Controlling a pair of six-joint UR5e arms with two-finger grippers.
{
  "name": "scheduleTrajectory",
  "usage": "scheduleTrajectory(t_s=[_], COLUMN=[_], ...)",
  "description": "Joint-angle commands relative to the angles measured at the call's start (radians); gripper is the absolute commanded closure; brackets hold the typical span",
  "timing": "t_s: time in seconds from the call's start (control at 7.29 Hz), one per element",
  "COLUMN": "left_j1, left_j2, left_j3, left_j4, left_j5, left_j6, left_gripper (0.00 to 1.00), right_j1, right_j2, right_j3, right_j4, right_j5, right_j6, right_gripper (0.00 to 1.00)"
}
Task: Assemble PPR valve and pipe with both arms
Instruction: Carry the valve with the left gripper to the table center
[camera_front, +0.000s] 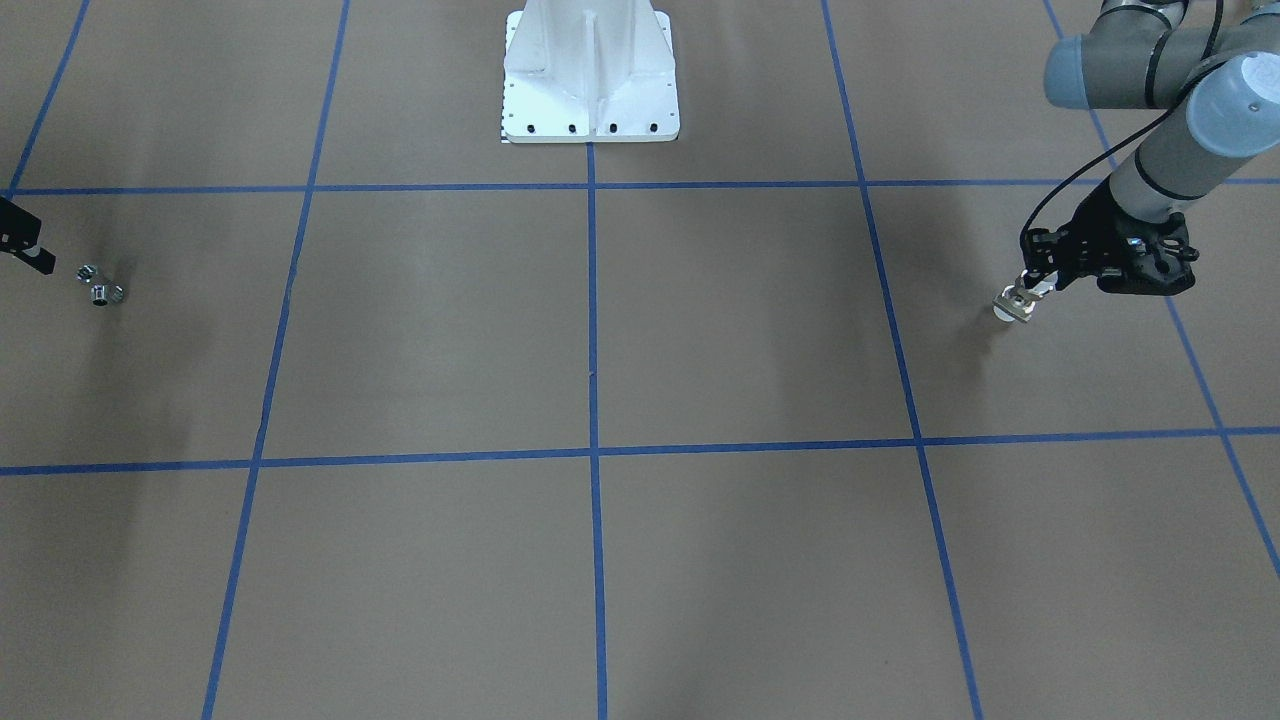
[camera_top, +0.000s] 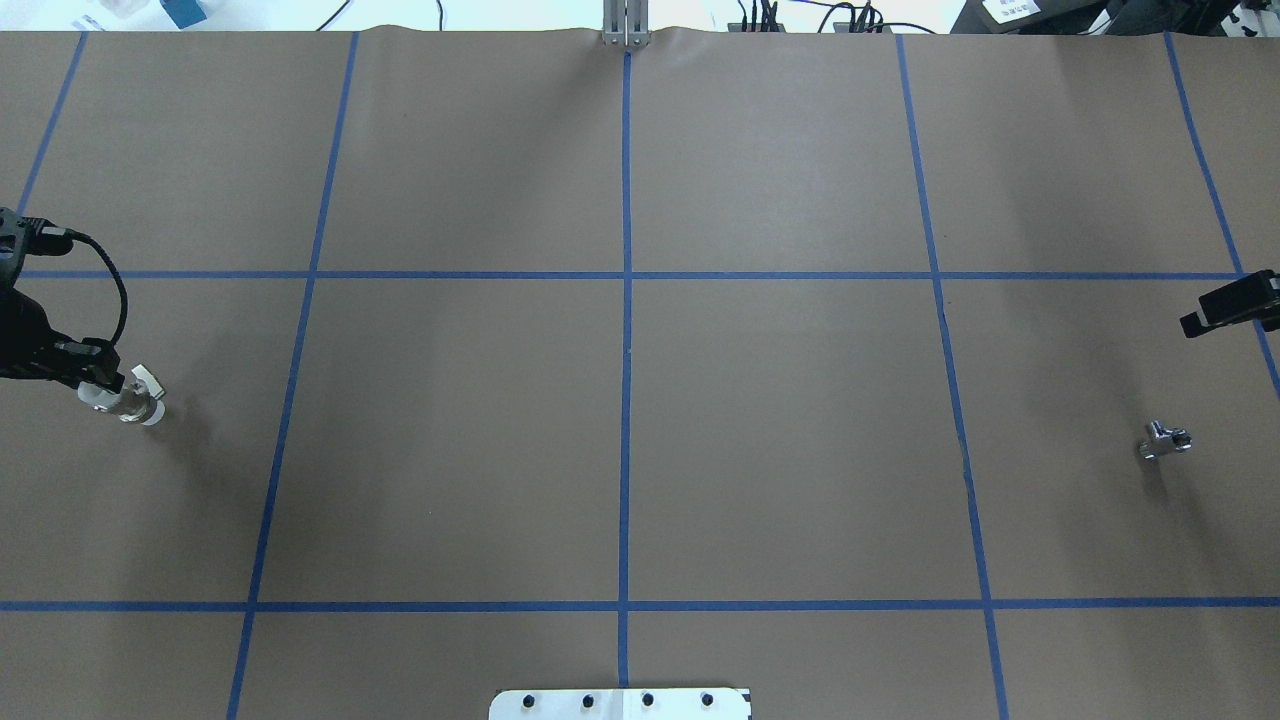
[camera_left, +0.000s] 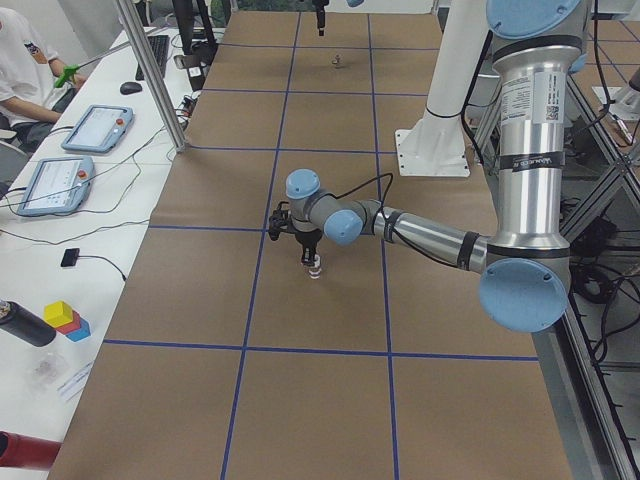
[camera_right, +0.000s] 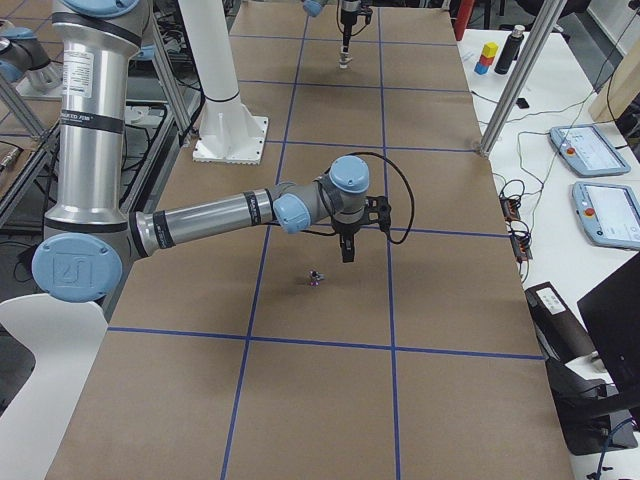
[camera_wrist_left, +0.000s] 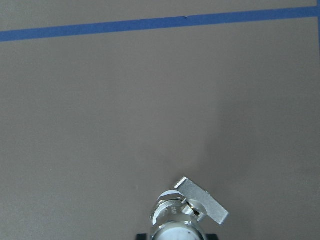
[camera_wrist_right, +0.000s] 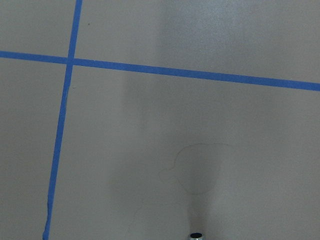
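The PPR valve (camera_front: 1012, 305), with white ends, a silver middle and a flat silver handle tab (camera_wrist_left: 202, 200), hangs just over the table at the far left. My left gripper (camera_front: 1032, 287) is shut on its upper end. It also shows in the overhead view (camera_top: 135, 400) and the left wrist view (camera_wrist_left: 175, 217). The chrome pipe (camera_top: 1165, 440) lies on the table at the far right, but at the far left in the front view (camera_front: 100, 285). My right gripper (camera_top: 1192, 323) hovers above and beyond it, touching nothing. Only one slim tip shows, so I cannot tell its state. The pipe's dark opening peeks in at the right wrist view's bottom edge (camera_wrist_right: 196, 235).
The white bolted pedestal (camera_front: 590, 70) stands at the robot's side, mid-table. Brown paper with blue tape lines (camera_top: 626, 350) covers the table. An operator (camera_left: 20, 60) and tablets (camera_left: 95, 125) sit at a side bench past the far edge.
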Motion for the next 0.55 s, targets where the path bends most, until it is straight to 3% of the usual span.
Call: scheduleTrajectory(t_s=[0.0, 0.14, 0.27, 0.41], left_j1=[0.002, 0.002, 0.005, 0.045], left_j2=[-0.045, -0.152, -0.261, -0.357], left_j3=[-0.063, -0.128, -0.149, -0.147], left_j4=[0.141, 0.332, 0.436, 0.447], left_j5=[-0.039, -0.035, -0.036, -0.032], left_j6=[-0.002, -0.004, -0.068, -0.229], left_gripper=[1.00, 1.00, 1.00, 1.00], right_j1=[-0.004, -0.004, -0.004, -0.005], right_j2=[0.003, 0.006, 0.006, 0.006], right_j3=[0.009, 0.009, 0.009, 0.009], right_j4=[0.000, 0.000, 0.000, 0.000], right_j5=[-0.020, -0.022, -0.020, -0.022], right_j6=[0.009, 0.010, 0.010, 0.010], right_gripper=[0.00, 0.00, 0.00, 0.00])
